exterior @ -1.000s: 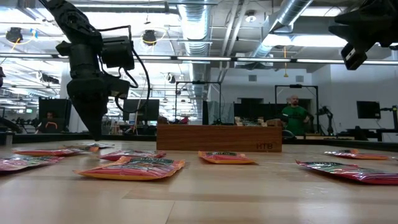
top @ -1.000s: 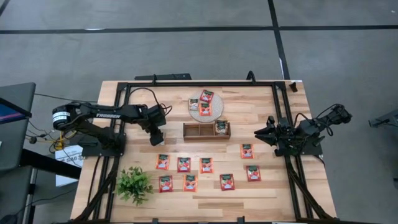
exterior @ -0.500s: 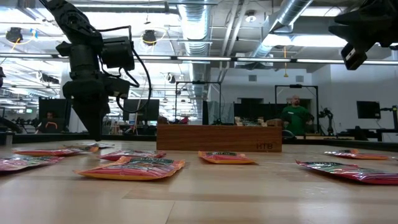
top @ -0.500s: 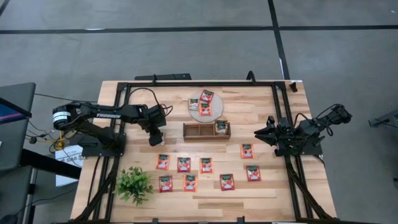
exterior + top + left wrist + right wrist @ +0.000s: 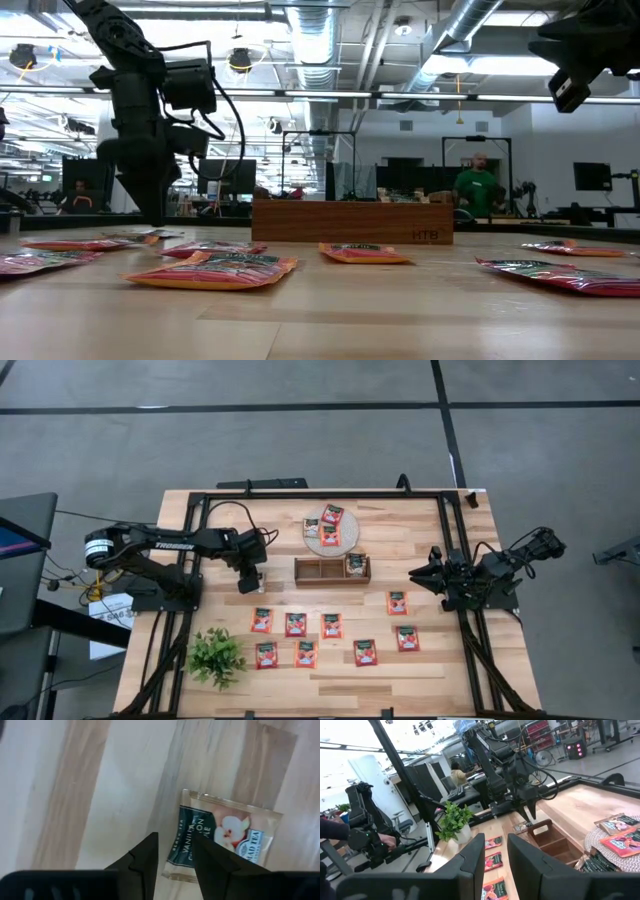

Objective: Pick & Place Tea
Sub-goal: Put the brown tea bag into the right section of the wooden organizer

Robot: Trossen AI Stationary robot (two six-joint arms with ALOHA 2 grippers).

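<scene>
Two arms: I have the left one at work, the right one parked at its own edge of the table (image 5: 420, 660).
Left gripper (image 5: 252, 586): I see it hanging low over bare wood, between the arm's base and the left end of the wooden tray (image 5: 332, 571).
Left gripper's opening: narrow; my wrist camera shows a slim gap between the two fingers (image 5: 145, 862), nothing pinched in it.
Sachet under the left gripper (image 5: 222, 842): dark green at one end, an apple picture at the other, flat on the wood just ahead of the fingertips; I cannot tell whether they touch it.
Right gripper (image 5: 416, 573): held off the table near the right rail, pointing toward the tray.
Right gripper's opening: I read a small gap between its fingers (image 5: 470, 860) in its own camera, nothing held.
Red-orange sachets (image 5: 330, 624): I count eight lying flat in two loose rows in front of the tray, well apart from each other.
Woven mat (image 5: 330, 530): behind the tray, with three sachets on it.
Tray contents: one sachet in the right compartment; the other two I cannot read.
Potted plant (image 5: 215, 656): near the front left corner.
Background: a person in green (image 5: 473, 187) stands beyond the table.
</scene>
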